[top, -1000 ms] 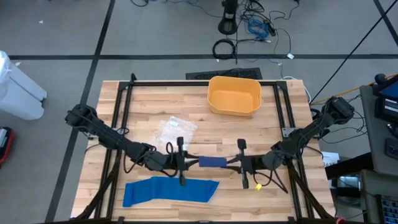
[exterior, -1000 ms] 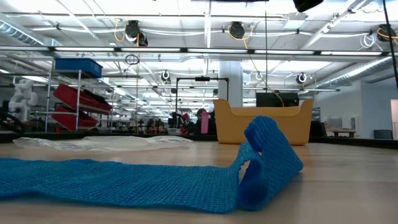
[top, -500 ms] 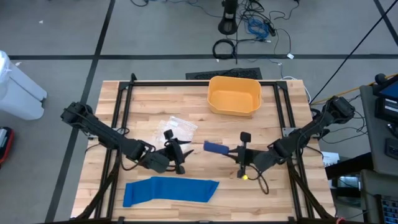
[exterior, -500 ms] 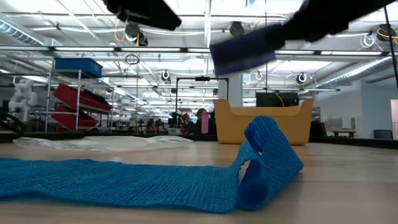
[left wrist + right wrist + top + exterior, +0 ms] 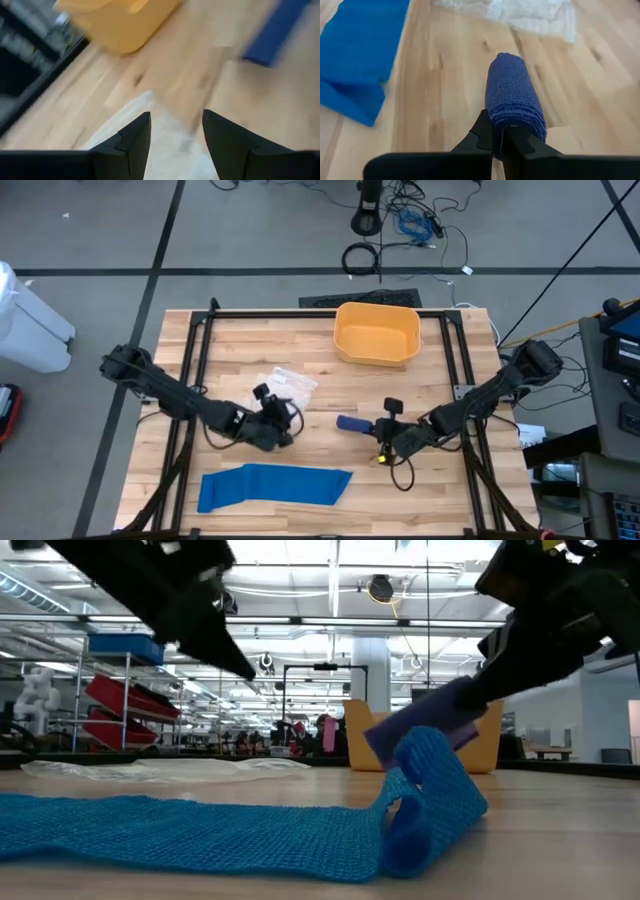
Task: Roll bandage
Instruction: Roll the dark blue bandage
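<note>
The right gripper (image 5: 372, 429) is pinched tight on the end of a rolled dark blue bandage (image 5: 351, 424). In its own wrist view the roll (image 5: 512, 95) sticks out straight ahead from between the two closed fingers (image 5: 482, 134). The roll is held above the wooden table (image 5: 450, 370), in front of the yellow bin (image 5: 376, 333) and a bit nearer the table's front edge. In the low view the roll (image 5: 425, 726) hangs in the air, tilted, with the yellow bin (image 5: 360, 745) behind it.

The left gripper (image 5: 272, 412) is about half open and holds nothing. Its two dark fingers (image 5: 131, 137) stand apart with clear plastic between them. It sits in front of the yellow bin too, but off toward the left arm's side, just beside a clear plastic wrapper (image 5: 282, 386) that lies on the table.

A second bandage, light blue (image 5: 273, 486) (this one is not rolled up), lies flat in a long strip near the front edge of the table, far from the yellow bin. In the low view one end of that strip (image 5: 425, 795) is curled up into a loose loop.
</note>
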Controlling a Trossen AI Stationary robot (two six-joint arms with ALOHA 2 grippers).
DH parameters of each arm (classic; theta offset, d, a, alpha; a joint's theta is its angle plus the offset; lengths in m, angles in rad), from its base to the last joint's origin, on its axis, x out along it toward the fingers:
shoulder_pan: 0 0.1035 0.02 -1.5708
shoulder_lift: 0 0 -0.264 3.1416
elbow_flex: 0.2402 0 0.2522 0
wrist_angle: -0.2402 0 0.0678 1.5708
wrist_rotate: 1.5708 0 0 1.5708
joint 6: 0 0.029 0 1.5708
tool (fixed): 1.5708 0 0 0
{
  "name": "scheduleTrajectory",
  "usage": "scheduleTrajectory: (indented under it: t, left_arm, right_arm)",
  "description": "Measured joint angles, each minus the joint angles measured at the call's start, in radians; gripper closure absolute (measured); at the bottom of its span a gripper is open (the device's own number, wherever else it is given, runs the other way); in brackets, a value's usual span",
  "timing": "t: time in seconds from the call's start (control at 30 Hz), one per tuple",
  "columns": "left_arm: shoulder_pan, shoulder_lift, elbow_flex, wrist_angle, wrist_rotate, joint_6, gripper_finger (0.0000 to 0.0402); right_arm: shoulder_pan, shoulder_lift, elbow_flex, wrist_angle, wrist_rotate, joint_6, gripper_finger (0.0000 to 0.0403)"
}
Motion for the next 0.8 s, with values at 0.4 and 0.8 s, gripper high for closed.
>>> scheduleTrajectory:
  t: [0.4, 0.8]
  left_arm:
    - [0.227, 0.0, -0.09, 0.056, 0.219, 0.075, 0.0217]
    - [0.259, 0.0, -0.095, 0.083, 0.157, 0.131, 0.0217]
  right_arm:
    - [-0.011, 0.03, 0.0, 0.029, -0.161, 0.019, 0.0401]
    - [-0.017, 0.063, 0.001, 0.053, -0.156, 0.04, 0.0386]
